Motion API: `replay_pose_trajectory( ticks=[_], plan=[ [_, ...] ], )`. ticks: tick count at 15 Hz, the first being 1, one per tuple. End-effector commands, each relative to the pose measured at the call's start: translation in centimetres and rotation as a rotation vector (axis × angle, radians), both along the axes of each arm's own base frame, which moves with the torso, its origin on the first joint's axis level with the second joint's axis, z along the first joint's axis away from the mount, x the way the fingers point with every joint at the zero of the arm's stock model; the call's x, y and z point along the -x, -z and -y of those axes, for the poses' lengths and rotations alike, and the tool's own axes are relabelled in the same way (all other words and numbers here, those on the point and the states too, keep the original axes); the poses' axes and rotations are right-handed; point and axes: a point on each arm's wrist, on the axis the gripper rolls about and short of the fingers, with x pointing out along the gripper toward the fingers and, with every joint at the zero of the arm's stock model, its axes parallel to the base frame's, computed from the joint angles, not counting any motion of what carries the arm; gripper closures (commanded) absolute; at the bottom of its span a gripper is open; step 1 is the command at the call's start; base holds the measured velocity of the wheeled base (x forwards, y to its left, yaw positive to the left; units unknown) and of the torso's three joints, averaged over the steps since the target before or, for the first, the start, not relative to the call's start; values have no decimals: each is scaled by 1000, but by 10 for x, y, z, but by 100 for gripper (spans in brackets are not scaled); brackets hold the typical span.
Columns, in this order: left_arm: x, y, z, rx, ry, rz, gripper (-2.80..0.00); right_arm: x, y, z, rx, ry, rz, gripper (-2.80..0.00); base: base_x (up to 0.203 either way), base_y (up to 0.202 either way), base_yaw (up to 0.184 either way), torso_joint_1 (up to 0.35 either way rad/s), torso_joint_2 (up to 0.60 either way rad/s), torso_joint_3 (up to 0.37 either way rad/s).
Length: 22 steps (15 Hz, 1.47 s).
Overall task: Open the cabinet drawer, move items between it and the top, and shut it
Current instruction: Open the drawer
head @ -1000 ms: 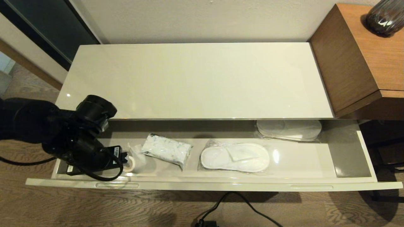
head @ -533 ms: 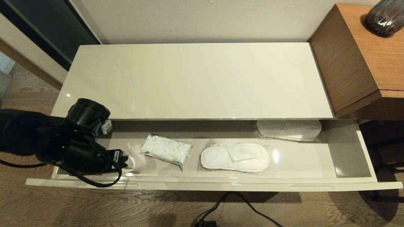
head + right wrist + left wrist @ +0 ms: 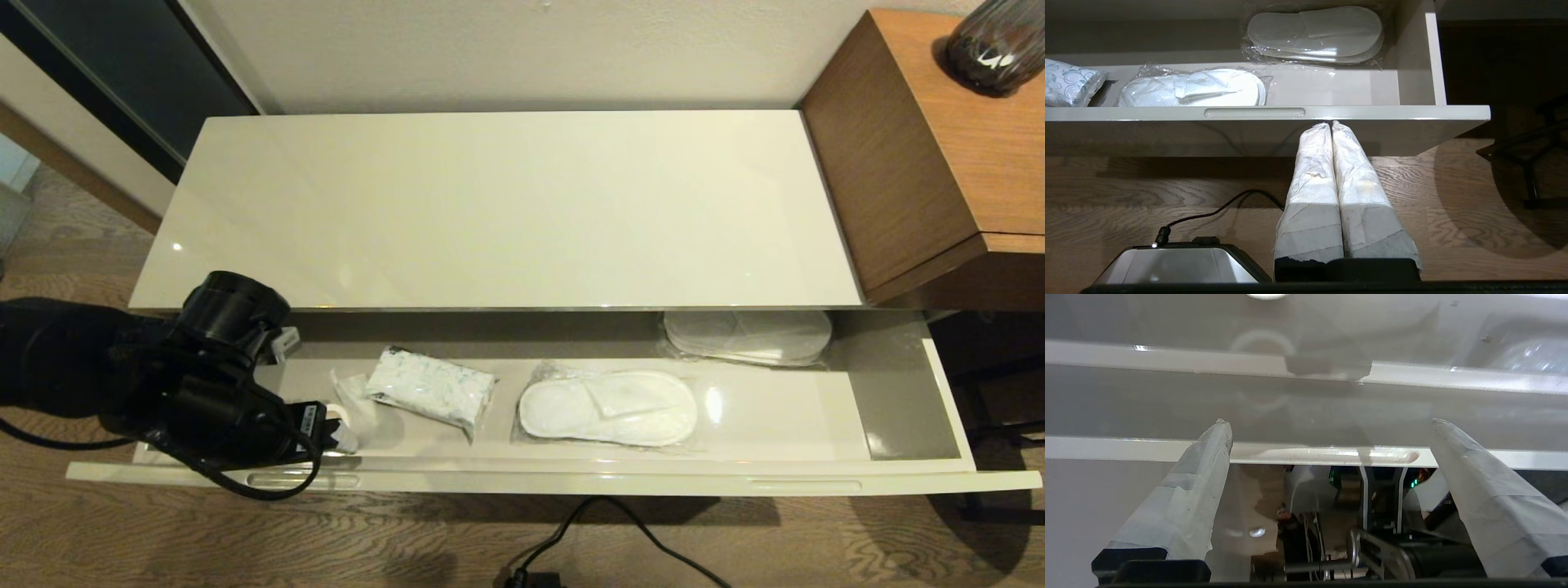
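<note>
The cabinet drawer (image 3: 522,480) stands pulled out under the glossy cream top (image 3: 506,204), which carries nothing. Inside lie a small clear-wrapped item (image 3: 353,390), a white pack with blue print (image 3: 430,388), a bagged pair of white slippers (image 3: 608,408) and another bagged pair (image 3: 747,335) half under the top. My left gripper (image 3: 336,429) reaches low into the drawer's left end, beside the wrapped item. In the left wrist view the left gripper (image 3: 1331,425) is open and empty, facing the drawer's front rim and a slot handle (image 3: 1323,455). My right gripper (image 3: 1331,124) is shut, parked below the drawer front (image 3: 1372,112).
A brown wood-grain cabinet (image 3: 922,155) with a dark vase (image 3: 992,45) adjoins the top on the right. A black cable (image 3: 620,531) lies on the wooden floor before the drawer. The wall runs behind the top.
My left arm has sunk a little toward the drawer's front edge, its wrist turning. The fingers stayed open. The items in the drawer have not moved.
</note>
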Motion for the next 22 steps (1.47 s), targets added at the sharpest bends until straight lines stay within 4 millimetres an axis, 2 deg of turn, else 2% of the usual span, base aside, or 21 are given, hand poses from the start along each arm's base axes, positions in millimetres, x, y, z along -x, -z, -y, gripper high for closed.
replay_pose_trajectory(
  ticks=[1,9,12,16,19,22],
  plan=[
    [0,4,0,-2,0,-18,-280,0,0,0,0,0,1,0,0,0,0,0,0,0],
    [3,9,0,9,31,-46,-280,0,0,0,0,0,1,0,0,0,0,0,0,0],
    [-5,-1,1,19,21,7,-280,0,0,0,0,0,2,0,0,0,0,0,0,0],
    [-14,-2,2,19,12,17,-280,0,0,0,0,0,2,0,0,0,0,0,0,0],
    [-16,9,3,15,17,-39,-280,0,0,0,0,0,1,0,0,0,0,0,0,0],
    [-9,17,2,16,23,-97,-280,0,0,0,0,0,1,0,0,0,0,0,0,0]
  ],
)
